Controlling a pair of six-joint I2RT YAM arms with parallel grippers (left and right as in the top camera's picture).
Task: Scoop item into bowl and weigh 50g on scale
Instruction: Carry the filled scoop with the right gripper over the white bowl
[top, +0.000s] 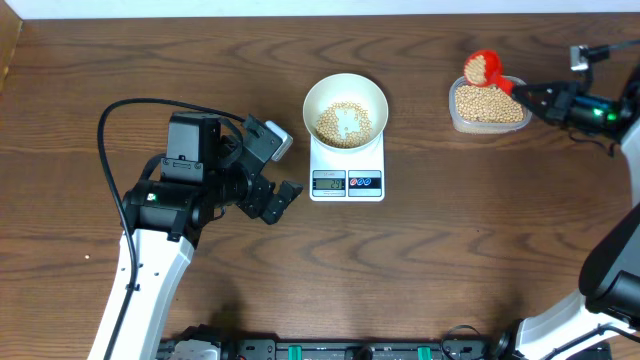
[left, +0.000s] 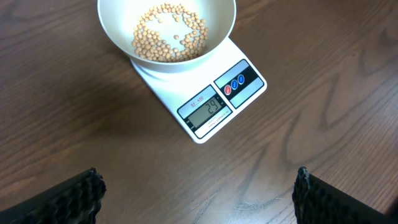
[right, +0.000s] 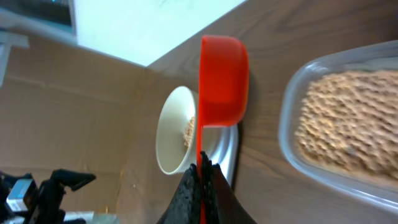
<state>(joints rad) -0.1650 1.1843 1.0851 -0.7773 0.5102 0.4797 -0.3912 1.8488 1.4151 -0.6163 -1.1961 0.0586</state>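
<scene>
Heads up, the readout (top: 328, 181) on the scale (top: 347, 162) is tiny but readable from overhead. From the left wrist it looks like 29, but the digits are fuzzy. The bowl (left: 115, 25) covers the scale's far half, and its far rim gets chopped by the top of that shot. Left claw (left: 196, 190): only two fingertips (left: 68, 199) poke in at the bottom, rest cut off. Right wrist: the container (right: 287, 118) is blurry and runs off the right side, the scoop (right: 222, 81) shows side-on so its inside is hidden, and the handle disappears into the right claw (right: 202, 174).
</scene>
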